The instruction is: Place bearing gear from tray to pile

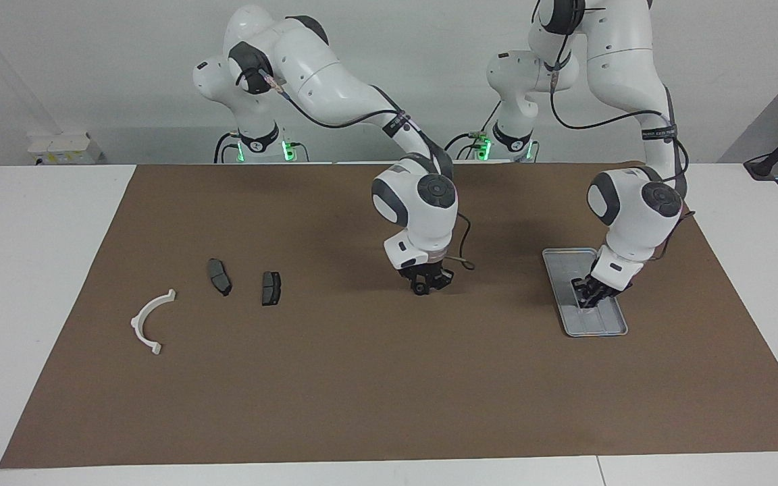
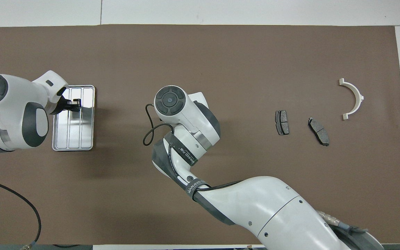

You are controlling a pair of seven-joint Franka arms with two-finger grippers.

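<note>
The silver tray (image 1: pixel 602 324) lies toward the left arm's end of the table and also shows in the overhead view (image 2: pixel 73 135). My left gripper (image 1: pixel 586 302) is down in the tray (image 2: pixel 76 103). No bearing gear shows plainly; whatever lies at its tips is hidden. The pile lies toward the right arm's end: a white half-ring bracket (image 1: pixel 149 320) (image 2: pixel 354 99) and two dark brake pads (image 1: pixel 219 277) (image 1: pixel 271 288) (image 2: pixel 318 131) (image 2: pixel 282 122). My right gripper (image 1: pixel 431 286) has closed on something just above the middle of the mat, between tray and pile. The overhead view hides it under its own wrist.
A brown mat (image 1: pixel 362 391) covers most of the white table. A loose black cable (image 2: pixel 151 132) loops beside the right arm's wrist.
</note>
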